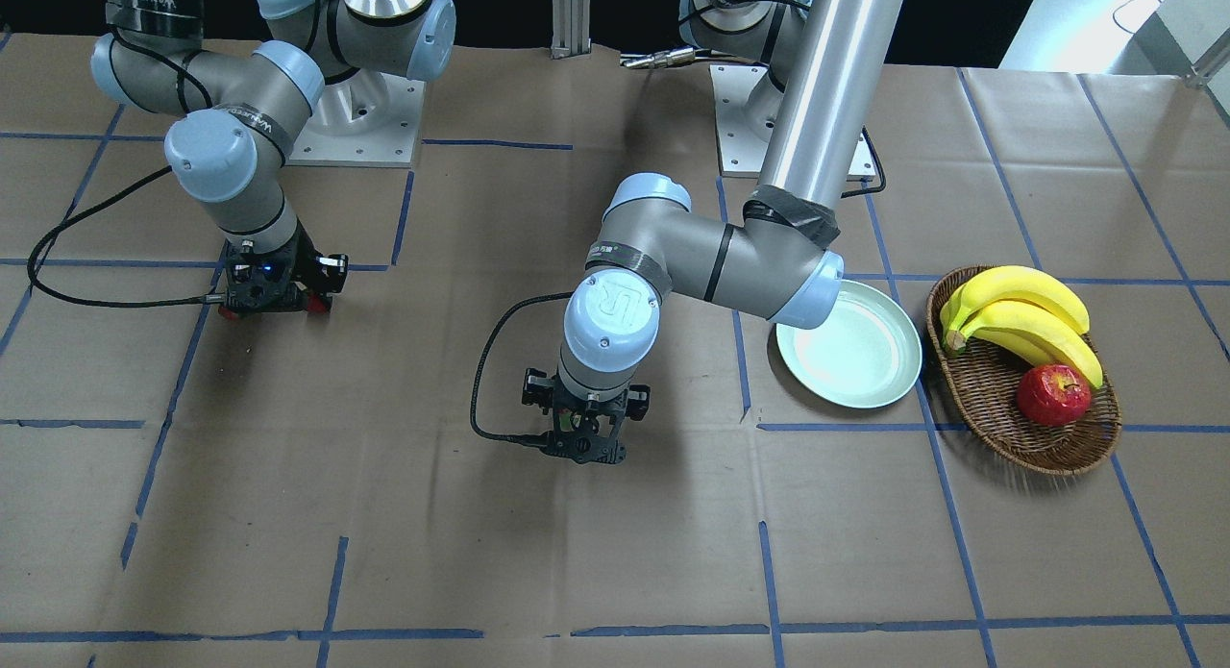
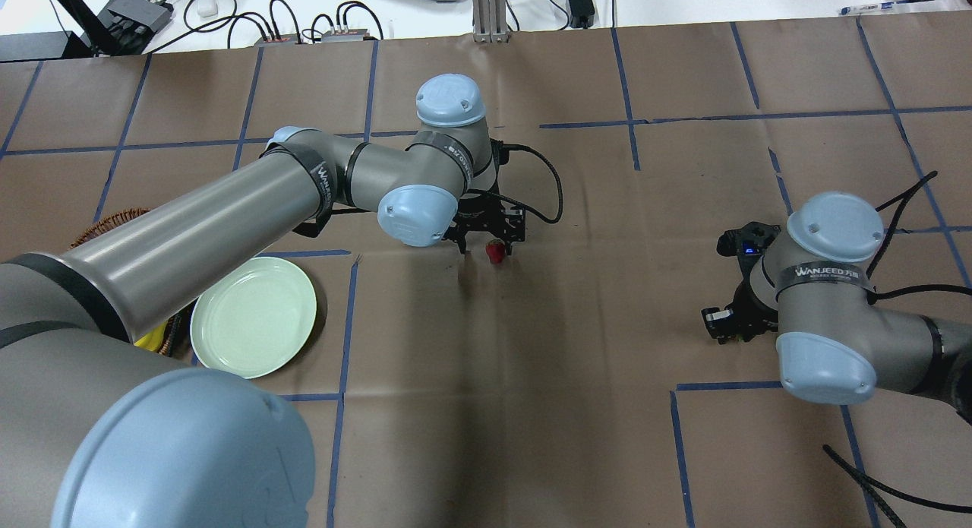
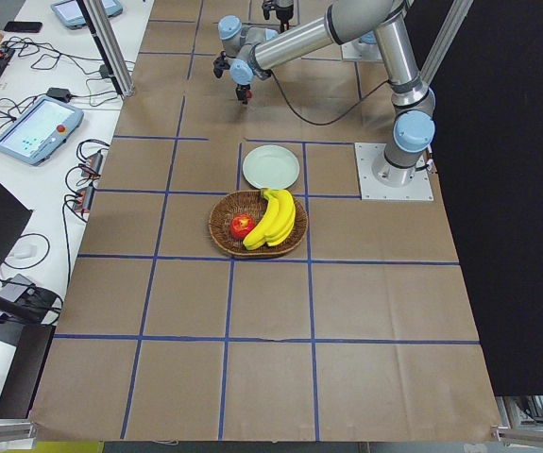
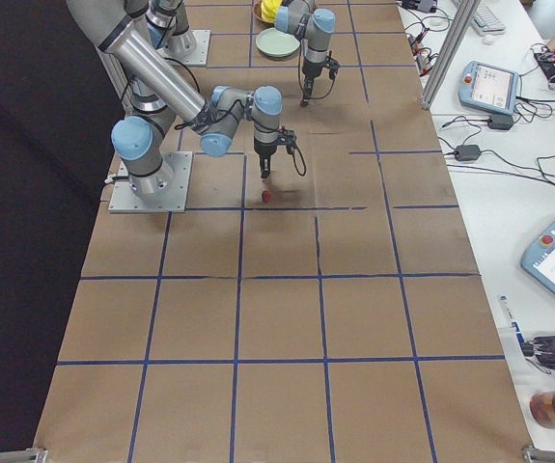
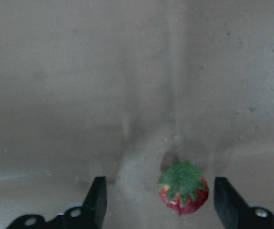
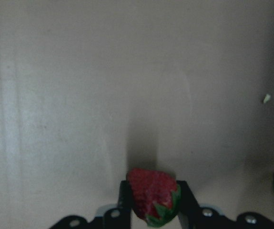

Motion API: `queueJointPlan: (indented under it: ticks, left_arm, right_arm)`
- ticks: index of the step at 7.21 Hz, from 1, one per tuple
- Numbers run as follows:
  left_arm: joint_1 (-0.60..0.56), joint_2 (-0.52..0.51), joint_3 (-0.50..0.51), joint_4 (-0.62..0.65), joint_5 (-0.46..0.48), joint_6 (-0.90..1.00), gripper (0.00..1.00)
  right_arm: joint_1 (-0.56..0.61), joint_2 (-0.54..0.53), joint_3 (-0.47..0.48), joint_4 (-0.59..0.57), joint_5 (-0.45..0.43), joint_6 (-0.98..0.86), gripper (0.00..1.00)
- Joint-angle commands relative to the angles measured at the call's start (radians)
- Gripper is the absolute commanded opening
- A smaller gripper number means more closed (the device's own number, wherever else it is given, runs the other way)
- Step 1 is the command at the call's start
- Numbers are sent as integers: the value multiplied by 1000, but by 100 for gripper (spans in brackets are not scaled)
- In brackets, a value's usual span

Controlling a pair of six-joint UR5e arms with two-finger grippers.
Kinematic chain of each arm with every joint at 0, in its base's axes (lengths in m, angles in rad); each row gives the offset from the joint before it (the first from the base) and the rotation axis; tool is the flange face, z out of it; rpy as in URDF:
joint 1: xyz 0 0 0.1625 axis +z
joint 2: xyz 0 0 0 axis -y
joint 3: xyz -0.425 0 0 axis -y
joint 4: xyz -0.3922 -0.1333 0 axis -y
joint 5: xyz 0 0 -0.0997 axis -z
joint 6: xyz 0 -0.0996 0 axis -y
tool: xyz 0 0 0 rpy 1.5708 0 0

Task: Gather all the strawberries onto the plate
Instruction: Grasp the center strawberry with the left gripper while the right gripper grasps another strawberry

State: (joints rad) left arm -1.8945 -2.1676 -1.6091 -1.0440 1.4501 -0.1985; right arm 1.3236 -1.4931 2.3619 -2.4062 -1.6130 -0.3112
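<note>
tabletop: brown paper crossed by blue tape lines; both arms work well inside its edges, with bare paper on every side of them.
room to the plate: the plate lies empty, just beside the wicker basket of bananas and an apple. Open tabletop lies between it and the left gripper. In the front view the left arm's elbow hangs over the plate's rim.
left gripper: points down, jaws wide apart, holding nothing.
middle strawberry: sits on the tabletop between those jaws, green cap toward the wrist camera. It is nearer one finger and appears to touch neither.
right gripper: jaws drawn narrow and clamped on the held strawberry, pinched from both sides.
loose strawberry: lies on the tabletop close by the right gripper, well apart from the plate.
</note>
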Motion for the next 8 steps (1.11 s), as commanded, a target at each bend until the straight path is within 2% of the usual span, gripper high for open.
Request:
queueJointPlan:
  ticks: [1,2,4,5,6,8]
  left_arm:
    - [0,-1,1,-4,-19,-18,23]
    - [0,0,2,-4,-28,-56,0]
    - [6,40,-3,-4,-17,-41,0]
    - [30,113,-24,-51,92,61,0]
    - [82,203,-101,-88,242,196,0]
    - [258,386,-361,-71,308,372,0]
  right_arm:
    - [2,-16,-70,62,2,24,6]
    - [9,-41,-119,137,10,49,6]
    - [11,-46,-208,261,33,60,6]
    - [15,-46,-213,265,35,60,6]
    - [25,-46,-214,263,36,60,6]
    - [109,-29,-268,266,51,142,6]
